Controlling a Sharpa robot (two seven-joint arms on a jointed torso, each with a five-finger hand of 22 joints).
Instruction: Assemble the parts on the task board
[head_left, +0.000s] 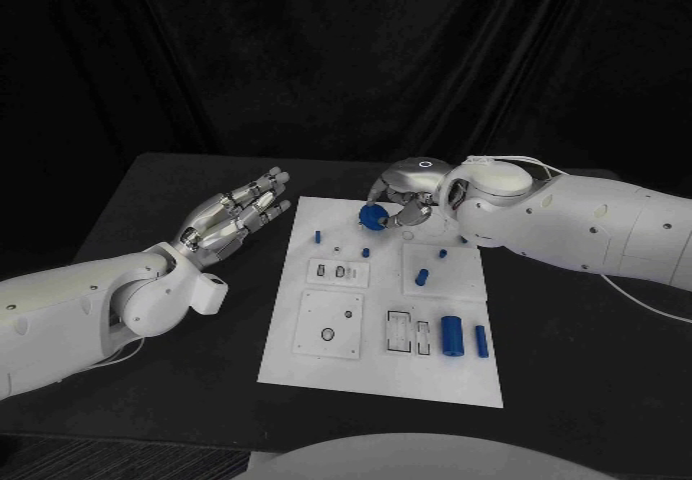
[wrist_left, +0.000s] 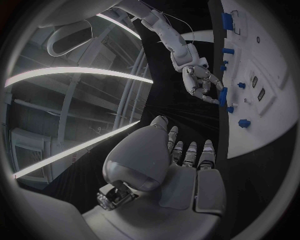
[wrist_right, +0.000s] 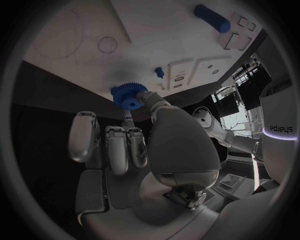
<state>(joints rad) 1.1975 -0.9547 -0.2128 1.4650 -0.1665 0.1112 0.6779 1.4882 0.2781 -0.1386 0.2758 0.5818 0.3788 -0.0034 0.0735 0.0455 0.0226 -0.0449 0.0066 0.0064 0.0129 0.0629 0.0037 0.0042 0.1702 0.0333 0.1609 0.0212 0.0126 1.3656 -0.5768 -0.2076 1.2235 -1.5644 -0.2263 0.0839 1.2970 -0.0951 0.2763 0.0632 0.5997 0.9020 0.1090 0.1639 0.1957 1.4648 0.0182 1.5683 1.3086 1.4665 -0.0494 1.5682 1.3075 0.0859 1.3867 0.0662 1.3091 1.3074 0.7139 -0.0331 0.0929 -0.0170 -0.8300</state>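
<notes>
Head view: the right hand (head_left: 405, 205) holds a blue gear (head_left: 372, 216) over the far end of the white task board (head_left: 378, 375) on the black surface (head_left: 577, 370); the left hand (head_left: 231, 215) hovers beside the board, fingers spread, holding nothing

Left wrist view: the left hand (wrist_left: 181, 160) lies flat and empty, well apart from the gear (wrist_left: 223, 96)

Right wrist view: fingertips (wrist_right: 147, 98) pinch the gear (wrist_right: 128, 94) just above the board (wrist_right: 156, 30)

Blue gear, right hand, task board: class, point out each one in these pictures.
blue gear (wrist_right: 129, 95), right wrist view, toothed rim.
right hand (head_left: 405, 207), head view, middle of the hand.
task board (head_left: 378, 375), head view, bare near edge.
</notes>
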